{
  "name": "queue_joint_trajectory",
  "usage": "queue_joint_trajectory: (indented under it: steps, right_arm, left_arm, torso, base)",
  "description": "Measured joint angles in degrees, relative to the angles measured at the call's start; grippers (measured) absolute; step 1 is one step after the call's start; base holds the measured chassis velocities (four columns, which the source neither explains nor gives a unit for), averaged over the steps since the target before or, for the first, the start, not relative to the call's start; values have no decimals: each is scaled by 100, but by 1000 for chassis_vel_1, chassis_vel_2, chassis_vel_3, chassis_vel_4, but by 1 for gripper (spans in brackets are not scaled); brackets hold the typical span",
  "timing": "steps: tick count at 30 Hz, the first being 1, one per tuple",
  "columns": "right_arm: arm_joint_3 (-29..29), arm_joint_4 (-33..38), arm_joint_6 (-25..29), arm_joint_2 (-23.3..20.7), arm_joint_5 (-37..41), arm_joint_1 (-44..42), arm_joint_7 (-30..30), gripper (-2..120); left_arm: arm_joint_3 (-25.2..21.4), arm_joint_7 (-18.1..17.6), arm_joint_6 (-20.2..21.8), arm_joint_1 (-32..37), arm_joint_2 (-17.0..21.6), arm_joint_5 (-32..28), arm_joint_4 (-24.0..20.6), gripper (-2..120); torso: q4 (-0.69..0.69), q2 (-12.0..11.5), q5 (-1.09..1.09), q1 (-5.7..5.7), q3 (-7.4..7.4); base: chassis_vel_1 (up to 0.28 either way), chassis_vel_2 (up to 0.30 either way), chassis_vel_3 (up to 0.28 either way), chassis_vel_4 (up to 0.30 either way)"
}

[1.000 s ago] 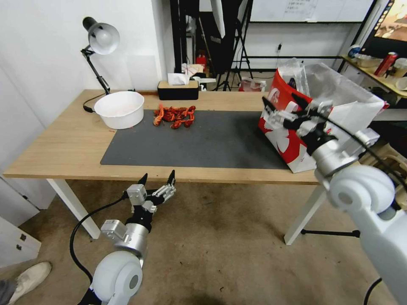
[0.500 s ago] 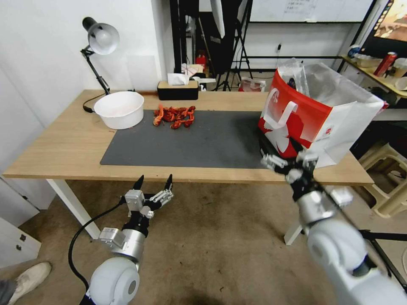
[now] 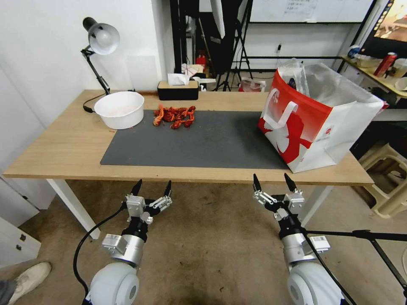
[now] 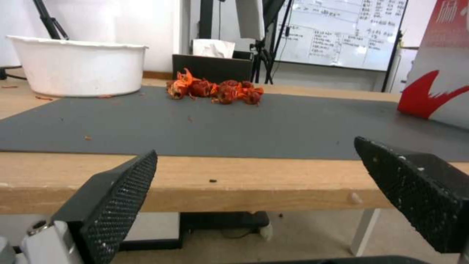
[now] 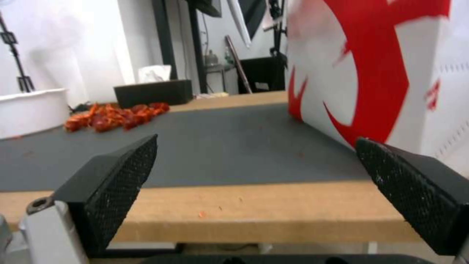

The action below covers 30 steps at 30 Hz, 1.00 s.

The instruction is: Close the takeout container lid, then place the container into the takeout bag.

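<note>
A wooden tabletop (image 3: 63,148) carries a dark grey mat (image 3: 203,140) as its central landmark. Just off the mat's far left corner stands a round white bowl (image 3: 120,109), with a desk lamp (image 3: 101,39) behind it by the white wall. A heap of red crayfish (image 3: 174,116) lies on the mat's far edge, and a black tissue box (image 3: 178,90) sits beyond that. The takeout bag (image 3: 318,118) stands upright on the mat's right end, mouth open, with clear plastic showing inside. Below the mat's near edge, over the brown floor (image 3: 212,254), hang 2 empty tools: the left tool (image 3: 151,186) and the right tool (image 3: 272,181), each spread wide.
</note>
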Motion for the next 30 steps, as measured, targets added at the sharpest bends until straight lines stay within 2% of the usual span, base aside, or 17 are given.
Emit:
queue_joint_trajectory:
  steps: [12, 30]
  right_arm:
    - [-53, -342, 119, 193, 14, -50, -8, 100]
    - [-56, -344, 122, 192, 23, -40, -20, 100]
  left_arm:
    - [60, -91, -286, 44, 6, 236, 258, 100]
    - [73, -114, -293, 32, 2, 231, 271, 100]
  torso:
    - [0, 0, 0, 0, 0]
    - [0, -1, 0, 0, 0]
  base:
    - [0, 0, 0, 0]
    - [0, 0, 0, 0]
